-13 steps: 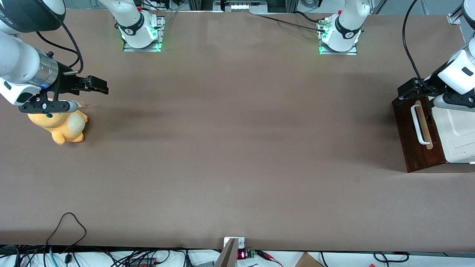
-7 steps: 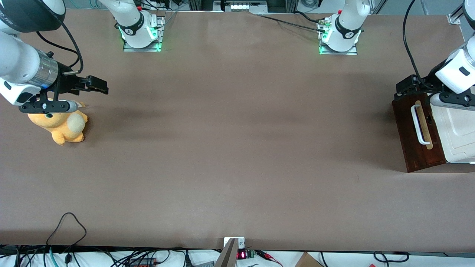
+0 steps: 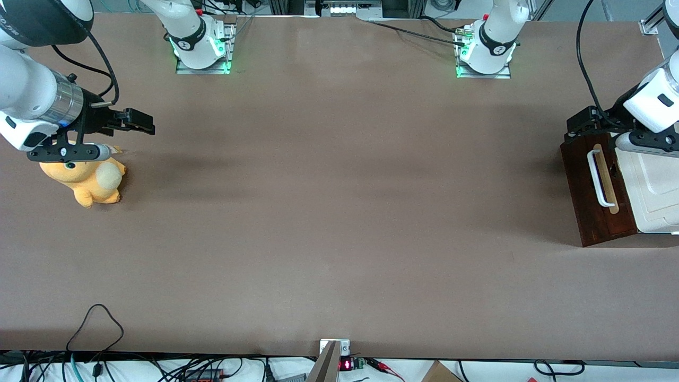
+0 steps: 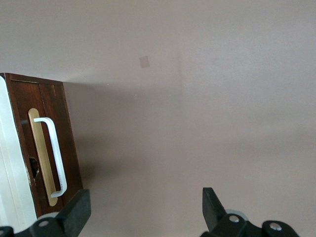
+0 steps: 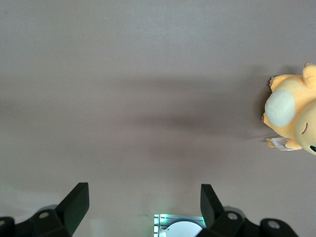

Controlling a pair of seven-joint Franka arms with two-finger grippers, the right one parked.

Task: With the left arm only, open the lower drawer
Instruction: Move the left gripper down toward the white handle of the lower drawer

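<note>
We see our gripper (image 4: pixel 143 212) spread wide above the desk (image 3: pixel 339 212), holding nothing; the shut drawer (image 4: pixel 47 148) and its handle (image 4: pixel 53 155) sit just beside it.

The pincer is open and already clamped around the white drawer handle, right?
Not quite. The pincer is open, but it grips nothing: the left wrist view shows it hanging above the bare table, beside the drawer, clear of the white handle.
</note>
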